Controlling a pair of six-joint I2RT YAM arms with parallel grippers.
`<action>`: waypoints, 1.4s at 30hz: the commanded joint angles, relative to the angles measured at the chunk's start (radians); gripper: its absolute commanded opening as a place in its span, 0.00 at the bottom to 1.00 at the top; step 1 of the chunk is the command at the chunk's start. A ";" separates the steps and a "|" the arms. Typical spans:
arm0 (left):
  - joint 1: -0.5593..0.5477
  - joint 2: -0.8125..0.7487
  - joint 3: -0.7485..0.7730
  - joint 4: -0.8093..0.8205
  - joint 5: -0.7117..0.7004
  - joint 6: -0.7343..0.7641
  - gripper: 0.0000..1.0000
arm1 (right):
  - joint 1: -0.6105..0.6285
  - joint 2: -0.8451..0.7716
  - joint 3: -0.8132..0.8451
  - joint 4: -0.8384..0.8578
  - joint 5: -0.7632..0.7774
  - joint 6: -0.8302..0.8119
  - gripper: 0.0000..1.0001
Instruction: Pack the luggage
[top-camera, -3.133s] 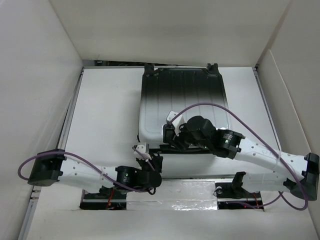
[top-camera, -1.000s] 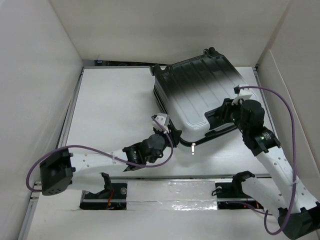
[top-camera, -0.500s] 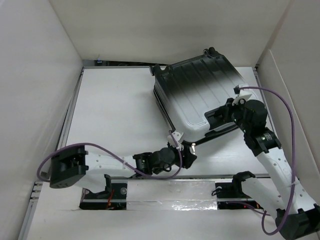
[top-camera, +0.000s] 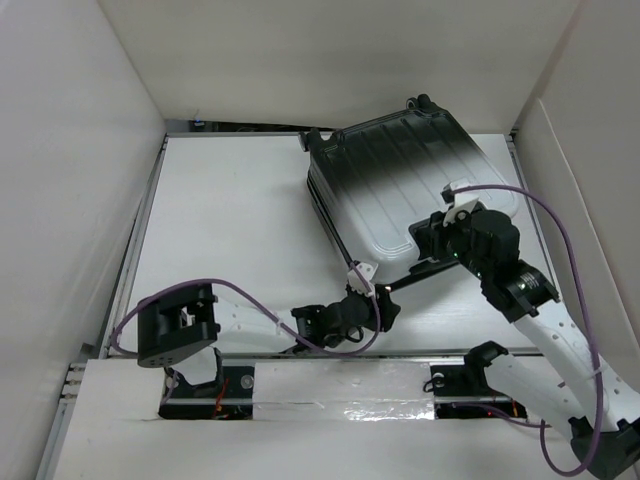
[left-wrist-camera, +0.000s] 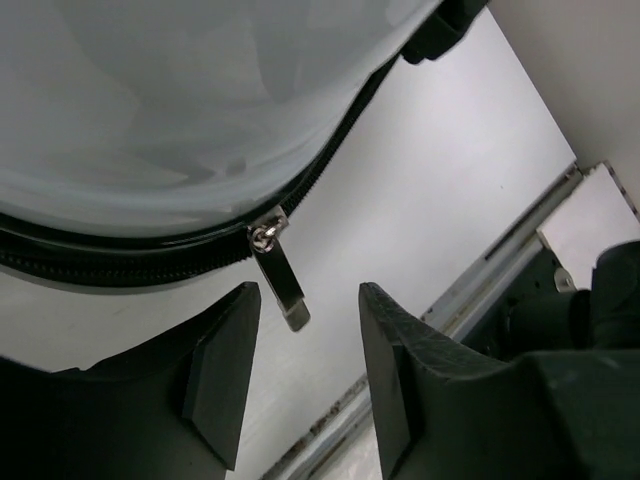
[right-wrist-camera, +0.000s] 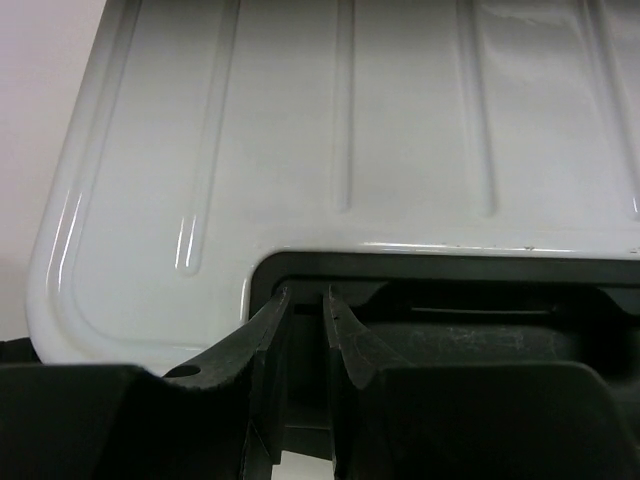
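Silver-white ribbed suitcase (top-camera: 400, 180), lid down. Left gripper (left-wrist-camera: 308, 300): fingers spread astride the zipper pull (left-wrist-camera: 280, 275), not touching it. Right gripper (right-wrist-camera: 307, 300): fingers nearly together at the black handle recess (right-wrist-camera: 450, 300); whether they pinch anything cannot be told.

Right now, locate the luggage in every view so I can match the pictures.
Top external: the luggage lies skewed, right of centre, toward the far side.
Left wrist: its pale shell fills the upper left, edged by the zipper.
Right wrist: its ribbed shell fills the upper frame.
Shared landmark: the silver-white end of the shell.
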 joint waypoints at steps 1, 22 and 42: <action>0.000 0.019 0.038 0.081 -0.090 -0.016 0.41 | 0.066 -0.016 -0.018 -0.038 0.061 0.008 0.24; -0.098 -0.182 -0.105 -0.269 -0.265 -0.122 0.00 | 0.030 0.031 -0.170 0.026 0.202 0.174 0.24; -0.098 -0.432 -0.175 -0.930 -0.410 -0.600 0.00 | -0.120 -0.001 -0.205 0.014 0.279 0.175 0.21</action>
